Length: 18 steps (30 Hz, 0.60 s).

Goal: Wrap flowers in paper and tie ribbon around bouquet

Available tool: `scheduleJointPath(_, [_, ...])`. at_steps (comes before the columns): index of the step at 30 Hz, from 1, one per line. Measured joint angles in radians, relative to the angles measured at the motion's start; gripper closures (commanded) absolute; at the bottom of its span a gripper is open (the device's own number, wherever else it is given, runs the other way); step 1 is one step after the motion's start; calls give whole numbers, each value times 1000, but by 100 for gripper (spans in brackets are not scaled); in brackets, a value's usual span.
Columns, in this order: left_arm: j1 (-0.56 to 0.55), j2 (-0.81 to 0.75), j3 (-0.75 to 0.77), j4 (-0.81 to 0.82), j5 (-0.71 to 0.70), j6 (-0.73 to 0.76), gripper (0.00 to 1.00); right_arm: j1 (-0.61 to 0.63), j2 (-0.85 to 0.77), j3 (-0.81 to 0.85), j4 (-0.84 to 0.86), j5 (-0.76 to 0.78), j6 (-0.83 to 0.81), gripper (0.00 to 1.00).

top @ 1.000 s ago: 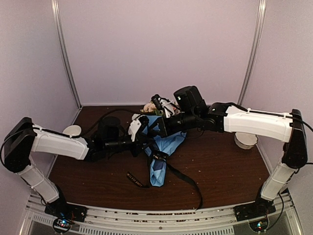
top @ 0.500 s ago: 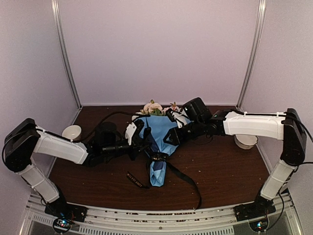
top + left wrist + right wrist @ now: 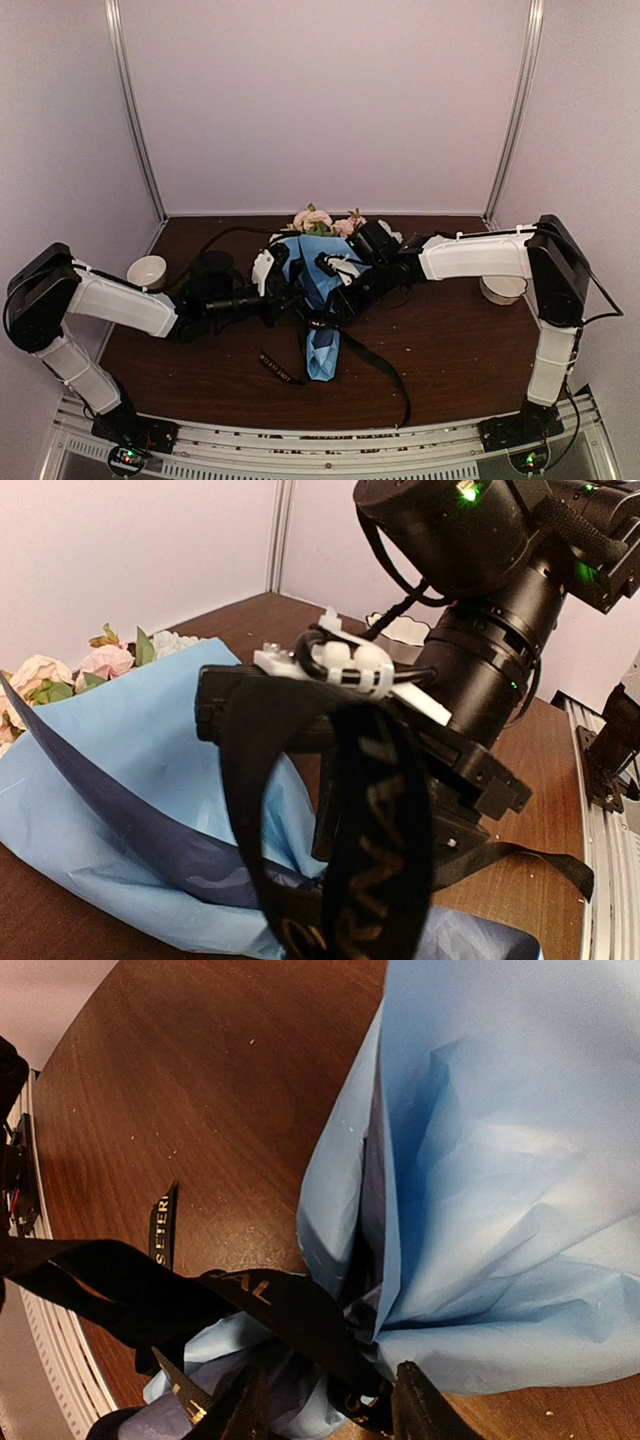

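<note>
Nearest me, the long narrow black ribbon with pale lettering trails its loose ends over the brown wooden desk, on my side of both hands. It circles the waist of the cone-shaped blue paper bouquet. My left hand is pressed together, pinching a loop of ribbon just left of that waist. My right hand stands spread, its fingers straddling ribbon and paper there. Beyond both hands lie the cream and pink flower heads.
</note>
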Motion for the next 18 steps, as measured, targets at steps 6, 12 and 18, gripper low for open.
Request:
scheduleJointPath(6, [4, 0, -10, 11, 1, -6, 100, 0, 10, 26, -14, 1, -25, 100])
scheduleJointPath(12, [20, -6, -35, 28, 4, -26, 100, 0, 8, 27, -25, 0, -43, 100])
scheduleJointPath(18, [35, -7, -45, 51, 8, -50, 79, 0, -13, 27, -35, 1, -62, 100])
